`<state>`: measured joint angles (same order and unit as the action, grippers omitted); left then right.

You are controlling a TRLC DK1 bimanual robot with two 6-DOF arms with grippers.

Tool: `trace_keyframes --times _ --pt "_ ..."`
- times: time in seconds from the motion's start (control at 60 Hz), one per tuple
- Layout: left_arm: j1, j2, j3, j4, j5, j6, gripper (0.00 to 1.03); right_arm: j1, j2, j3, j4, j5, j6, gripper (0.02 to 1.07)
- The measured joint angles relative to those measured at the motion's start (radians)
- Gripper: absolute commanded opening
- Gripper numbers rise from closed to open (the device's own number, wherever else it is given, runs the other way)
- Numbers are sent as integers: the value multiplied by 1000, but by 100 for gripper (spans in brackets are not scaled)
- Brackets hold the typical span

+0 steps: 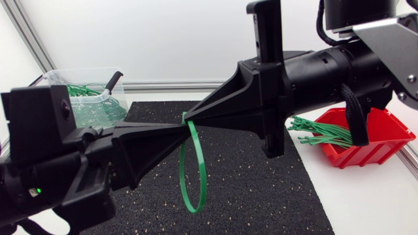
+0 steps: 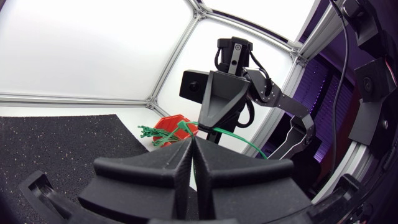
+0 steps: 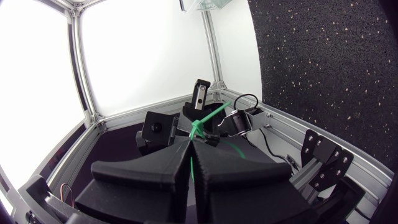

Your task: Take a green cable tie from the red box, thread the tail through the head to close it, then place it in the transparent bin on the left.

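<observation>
Both arms are lifted up over the table, close under the head camera, and their tips meet in the air above the black mat. The left gripper comes in from the left side and the right gripper from the right. Whether the two tips touch each other or are only just beside, I cannot tell.

Each gripper is clenched on the same green tie. In each wrist view the two fingers are pressed together, and a thin green strip shows in the slit between them. The tie forms a loop which hangs down from the tips, free in the air and not touching the mat. A short green end sticks out at the place where the tips meet.

The transparent bin stands at the far left corner of the mat and holds many green ties. The red box stands to the right of the mat, partly hidden behind the right arm. A bundle of spare ties reaches out over its rim toward the mat.
</observation>
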<state>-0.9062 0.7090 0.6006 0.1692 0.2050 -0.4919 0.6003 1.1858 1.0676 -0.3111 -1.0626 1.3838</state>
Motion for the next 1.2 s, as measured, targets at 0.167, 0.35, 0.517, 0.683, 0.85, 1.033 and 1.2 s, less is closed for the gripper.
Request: trace_keyframes --times 0.167,0.35,0.517,0.683,0.85,1.033,1.2 --pt "3 -6 -2 0 8 4 4 -7 -4 0 0 18 0 26" --pt "24 -18 -5 40 42 19 4 -15 -7 0 -5 46 -8 45" --pt "49 -16 -5 42 51 22 4 -21 -17 0 -5 45 -27 46" --pt "53 -16 -8 45 77 36 4 -38 -19 0 -5 46 -51 46" --pt "53 -16 -32 48 96 100 4 -58 -19 -1 -5 46 -101 46" --pt "53 -11 -71 68 97 214 4 -94 -7 -1 -5 46 -178 46" --pt "72 23 -108 106 93 320 4 -111 14 -1 -5 45 -265 46"
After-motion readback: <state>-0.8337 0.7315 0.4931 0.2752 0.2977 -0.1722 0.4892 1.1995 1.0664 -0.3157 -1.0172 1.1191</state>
